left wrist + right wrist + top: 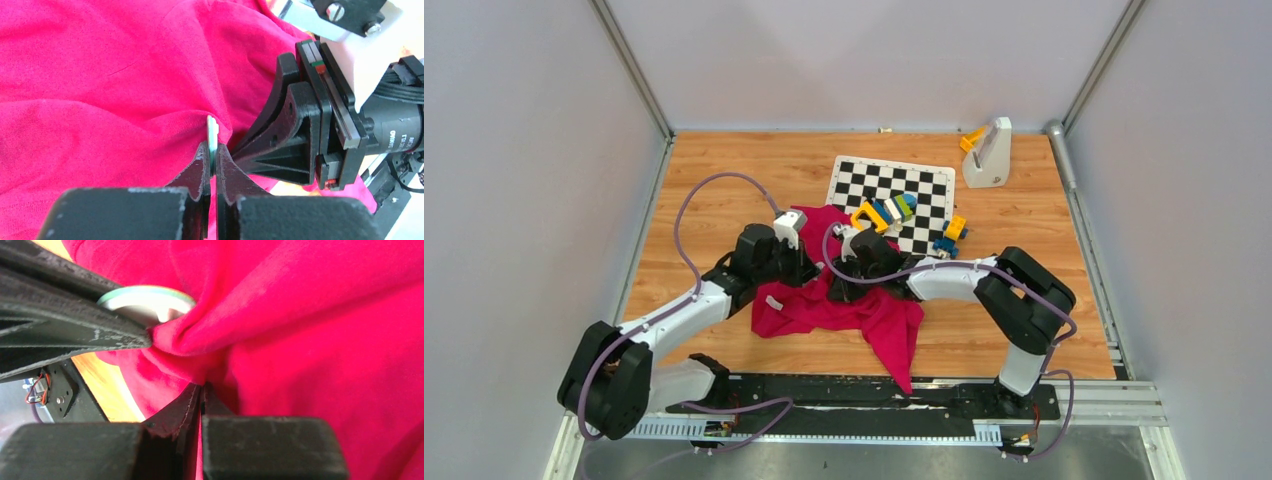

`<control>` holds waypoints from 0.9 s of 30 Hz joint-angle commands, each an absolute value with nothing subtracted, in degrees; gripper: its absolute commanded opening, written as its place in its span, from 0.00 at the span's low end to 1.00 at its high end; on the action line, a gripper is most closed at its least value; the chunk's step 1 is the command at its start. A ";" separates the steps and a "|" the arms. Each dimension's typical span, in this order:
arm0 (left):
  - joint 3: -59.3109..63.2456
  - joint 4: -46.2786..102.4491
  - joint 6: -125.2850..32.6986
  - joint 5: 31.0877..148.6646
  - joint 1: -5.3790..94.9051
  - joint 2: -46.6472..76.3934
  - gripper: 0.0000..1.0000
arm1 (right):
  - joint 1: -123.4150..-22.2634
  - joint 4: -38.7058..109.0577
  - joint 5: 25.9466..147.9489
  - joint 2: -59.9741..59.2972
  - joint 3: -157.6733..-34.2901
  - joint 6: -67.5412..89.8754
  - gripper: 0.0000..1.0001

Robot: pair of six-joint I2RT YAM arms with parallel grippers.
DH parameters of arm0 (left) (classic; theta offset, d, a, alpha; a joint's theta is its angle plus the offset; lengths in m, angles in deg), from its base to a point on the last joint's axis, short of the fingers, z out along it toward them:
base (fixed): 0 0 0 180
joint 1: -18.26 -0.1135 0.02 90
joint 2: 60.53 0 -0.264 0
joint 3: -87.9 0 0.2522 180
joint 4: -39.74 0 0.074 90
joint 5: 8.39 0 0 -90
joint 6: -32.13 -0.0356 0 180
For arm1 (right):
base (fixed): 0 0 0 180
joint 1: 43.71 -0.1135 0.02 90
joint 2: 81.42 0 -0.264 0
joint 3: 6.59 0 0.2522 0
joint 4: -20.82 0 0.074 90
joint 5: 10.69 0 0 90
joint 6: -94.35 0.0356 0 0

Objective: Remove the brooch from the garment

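Bright, even light from above fills the top view, which is sharp; the wooden surface [724, 180] carries only soft, faint shadows just beside the garment [864, 315]. In both wrist views the garment's magenta is oversaturated, its folds shaded darker. The left end effector [212, 152], nearest the lens, is dark and blurred. The brooch [213, 131] against the garment catches pale glare on its rim.

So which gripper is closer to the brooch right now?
Left. The left gripper is clamped on the brooch at its rim; the right gripper pinches a fold of the garment just beside it.
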State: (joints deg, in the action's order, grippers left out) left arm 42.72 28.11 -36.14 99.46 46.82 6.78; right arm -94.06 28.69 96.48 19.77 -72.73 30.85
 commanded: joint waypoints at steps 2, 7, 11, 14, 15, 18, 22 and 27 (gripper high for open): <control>44.09 32.67 -37.93 100.69 46.48 4.46 0.04 | -94.35 25.92 93.71 19.46 -74.50 31.07 0.00; 44.12 31.89 -38.33 98.80 46.39 4.93 0.17 | -94.34 24.33 94.08 18.08 -72.90 31.44 0.00; 44.23 31.90 -38.48 98.40 46.39 5.10 0.16 | -94.45 24.60 94.23 18.07 -72.84 31.42 0.00; 44.21 31.70 -38.61 98.01 46.32 5.46 0.14 | -94.45 24.65 94.10 18.00 -72.83 31.34 0.00; 44.09 31.45 -38.66 97.93 46.30 5.65 0.16 | -94.44 24.66 94.01 17.84 -72.78 31.32 0.00; 44.00 31.31 -38.65 98.03 46.27 5.98 0.30 | -94.45 24.66 94.09 17.57 -72.65 31.25 0.00; 44.04 31.53 -38.10 98.13 45.97 6.80 0.28 | -94.60 24.65 94.08 17.51 -72.55 31.07 0.00; 43.72 31.93 -37.93 98.36 45.65 8.20 0.16 | -94.99 24.74 94.10 17.81 -72.80 30.74 0.00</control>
State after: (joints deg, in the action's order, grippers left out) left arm 44.20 29.34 -37.64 98.02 46.12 7.13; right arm -94.34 27.38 94.77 20.05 -72.71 31.07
